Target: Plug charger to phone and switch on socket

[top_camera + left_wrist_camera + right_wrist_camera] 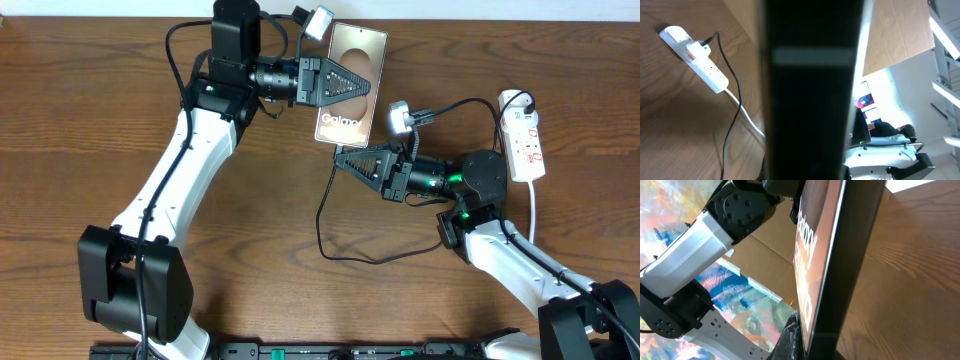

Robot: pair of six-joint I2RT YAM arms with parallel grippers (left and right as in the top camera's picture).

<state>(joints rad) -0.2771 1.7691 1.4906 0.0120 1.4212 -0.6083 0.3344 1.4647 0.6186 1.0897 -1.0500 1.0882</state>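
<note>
- While your left gripper point(370, 88) is clenched on the phone point(352, 45), the slab sits right between those jaws. In the left wrist view its dark edge point(810, 100) fills the middle of the frame.
- From overhead, the phone's bronze face with the white "Galaxy" lettering is turned upward, and the left jaws reach across it from its long side.
- Your right gripper point(342, 157) is also clenched, with its tip just beside the phone's lower short edge. You cannot tell whether the two touch.
- Through the right wrist camera the phone point(845, 255) stands very close ahead of those jaws, seen edge-on with the lettering running up its face.
- The charger point(322, 225) ends right at the tip of the right jaws, so they look pinched on it. The small connector itself is hidden from you.
- Below the right jaws, the thin black cable loops loosely over the wooden table point(250, 220) and runs back under the right arm.
- Well beyond the right jaws, behind the right wrist, the socket point(525, 140) lies flat near the table's edge.
- From the left wrist it lies far off to one side of the jaws point(702, 62). It has a white plug point(704, 46) seated near its end, the charger's cable point(735, 85) trailing away from it, and a white cord point(752, 122) leaving the other end.
</note>
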